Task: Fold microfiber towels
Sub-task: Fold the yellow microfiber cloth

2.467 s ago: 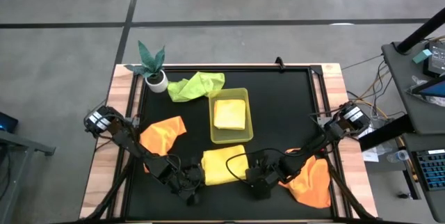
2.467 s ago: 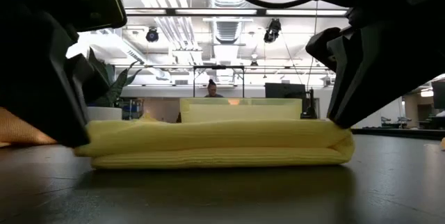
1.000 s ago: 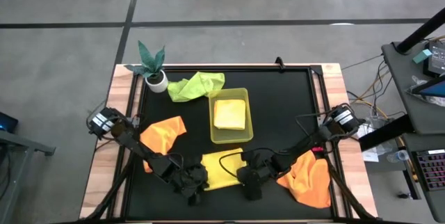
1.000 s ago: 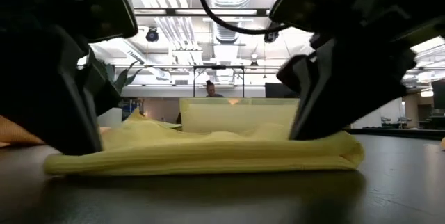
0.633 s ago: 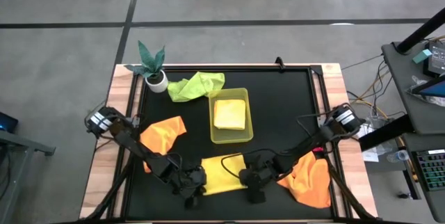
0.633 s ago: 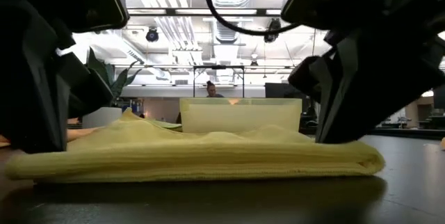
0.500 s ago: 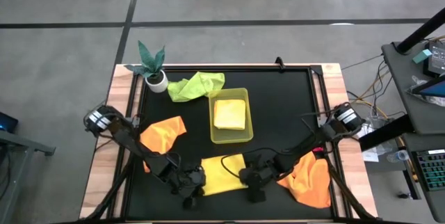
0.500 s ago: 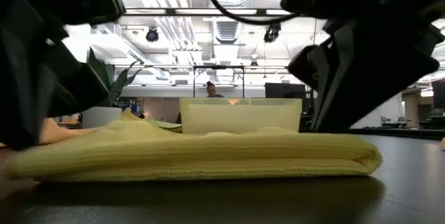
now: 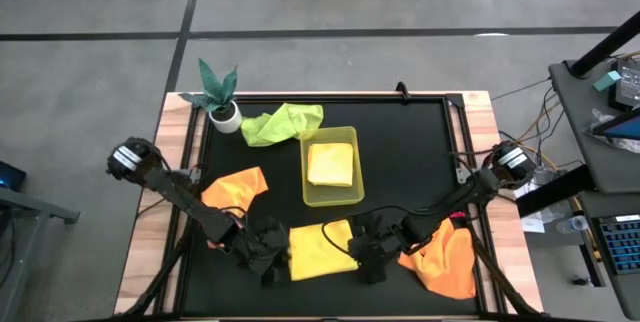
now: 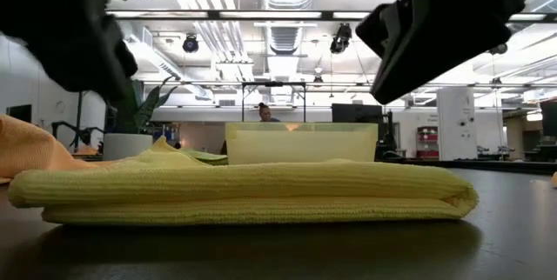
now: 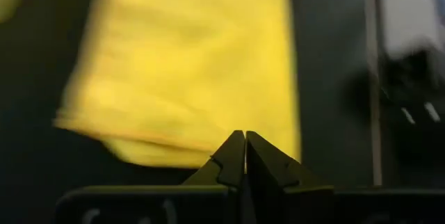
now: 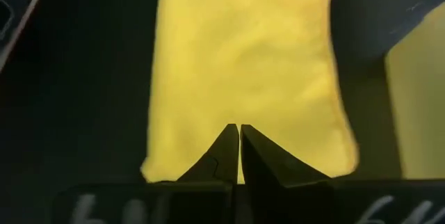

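Clearly the folded pale yellow towel (image 9: 321, 249) lies at the bench's (image 9: 400, 162) near edge between the left hand (image 9: 268, 260) and right hand (image 9: 368, 260), both closed and empty; soft and limp, best pinched at corners

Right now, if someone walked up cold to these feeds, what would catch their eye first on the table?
Probably the folded pale yellow towel lying flat at the table's near edge, with the left hand and right hand shut on either side of it, neither gripping it. Next, the yellow-green tray at the centre holding another folded yellow towel, then the unfolded cloths: two orange towels at the sides and a green one by the potted plant.
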You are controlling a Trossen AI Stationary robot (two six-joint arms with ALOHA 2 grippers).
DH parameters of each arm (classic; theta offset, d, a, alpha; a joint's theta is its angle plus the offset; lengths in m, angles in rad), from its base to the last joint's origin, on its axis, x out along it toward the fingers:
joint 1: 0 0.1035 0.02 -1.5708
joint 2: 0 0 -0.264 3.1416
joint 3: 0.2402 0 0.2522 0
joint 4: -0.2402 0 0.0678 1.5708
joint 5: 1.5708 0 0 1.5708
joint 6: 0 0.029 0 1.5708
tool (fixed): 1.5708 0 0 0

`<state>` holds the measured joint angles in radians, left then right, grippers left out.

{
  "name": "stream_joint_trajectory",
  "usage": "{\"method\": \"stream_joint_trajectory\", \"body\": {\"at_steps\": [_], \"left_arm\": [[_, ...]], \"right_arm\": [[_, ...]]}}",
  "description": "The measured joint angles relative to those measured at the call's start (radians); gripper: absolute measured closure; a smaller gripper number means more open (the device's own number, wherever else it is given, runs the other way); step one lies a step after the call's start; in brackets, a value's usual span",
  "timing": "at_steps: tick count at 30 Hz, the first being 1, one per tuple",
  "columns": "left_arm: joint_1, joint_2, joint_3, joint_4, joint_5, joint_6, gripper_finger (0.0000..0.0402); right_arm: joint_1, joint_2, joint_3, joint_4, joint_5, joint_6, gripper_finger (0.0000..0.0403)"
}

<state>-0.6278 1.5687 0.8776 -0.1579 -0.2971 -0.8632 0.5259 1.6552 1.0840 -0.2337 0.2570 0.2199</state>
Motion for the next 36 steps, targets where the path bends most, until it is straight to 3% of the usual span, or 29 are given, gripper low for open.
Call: {"method": "stream_joint_trajectory", "body": {"at_steps": [5, 12, 18, 22, 26, 33, 36], "left_arm": [[0.030, -0.018, -0.006, -0.106, -0.157, -0.190, 0.0401], [0.074, -0.005, -0.022, -0.130, -0.148, -0.328, 0.0353], [0.084, -0.001, -0.022, -0.118, -0.148, -0.332, 0.0285], [0.083, -0.001, -0.027, -0.113, -0.148, -0.330, 0.0263], [0.083, -0.001, -0.053, -0.080, -0.149, -0.336, 0.0266], [0.083, 0.000, -0.146, 0.148, -0.150, -0.336, 0.0296], [0.083, 0.000, -0.159, 0.149, -0.150, -0.336, 0.0313]], "right_arm": [[0.000, -0.010, -0.004, 0.026, 0.058, -0.058, 0.0392], [-0.001, -0.011, -0.005, 0.119, 0.095, -0.144, 0.0392], [-0.001, -0.011, -0.005, 0.120, 0.095, -0.152, 0.0392], [-0.001, -0.005, -0.005, 0.120, 0.095, -0.151, 0.0392], [-0.003, -0.003, -0.005, 0.120, 0.095, -0.141, 0.0392], [-0.003, -0.002, -0.005, 0.120, 0.095, -0.142, 0.0392], [-0.003, -0.002, -0.005, 0.120, 0.095, -0.142, 0.0392]]}}
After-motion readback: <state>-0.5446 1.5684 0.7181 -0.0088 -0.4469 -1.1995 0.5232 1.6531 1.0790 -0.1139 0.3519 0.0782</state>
